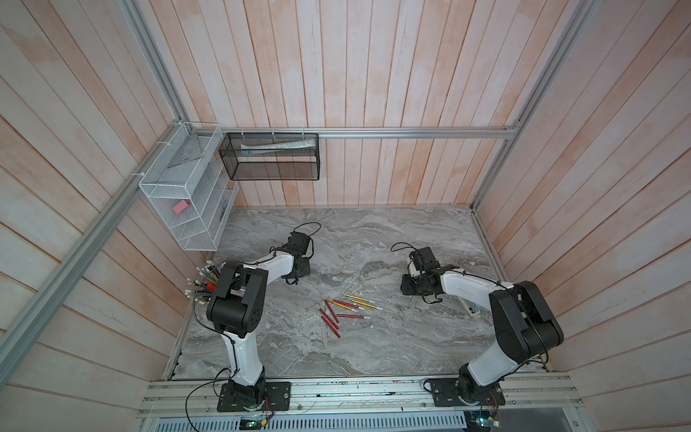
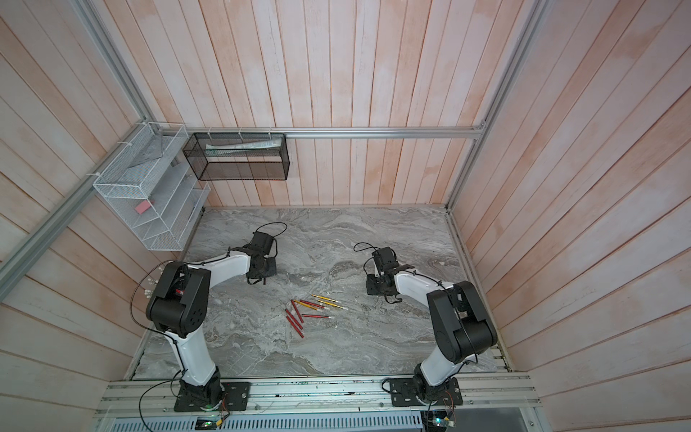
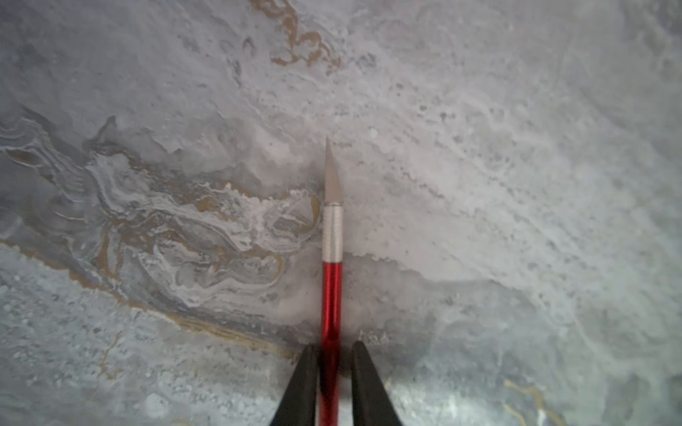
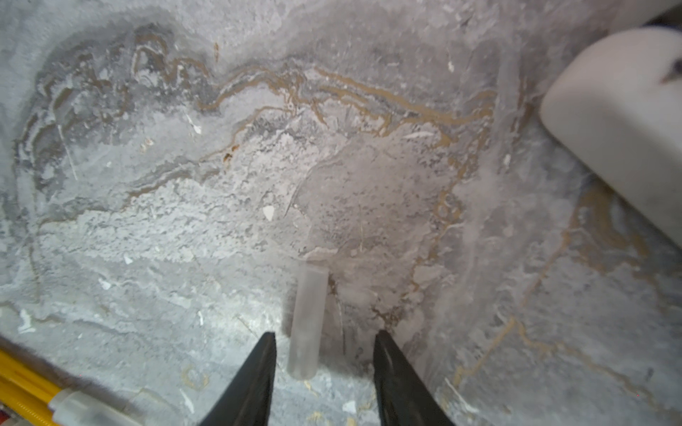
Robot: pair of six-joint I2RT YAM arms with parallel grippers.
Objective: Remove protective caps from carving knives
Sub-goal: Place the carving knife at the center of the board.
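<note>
Right gripper (image 4: 325, 333) released, jaws wide; whitish translucent plastic cap (image 4: 309, 295) lies loose between them on grey marbled desk (image 4: 147, 221). Left gripper (image 3: 334, 345) slightly parted around red-handled carving knife (image 3: 331, 287), bare grey blade exposed. Risk: slack hold lets knife slip, blade striking desk; round cap may roll away.

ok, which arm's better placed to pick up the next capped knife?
Right. Right gripper is open, removed cap loose; capped yellow knife close by. Left gripper straddles the bare red knife.
</note>
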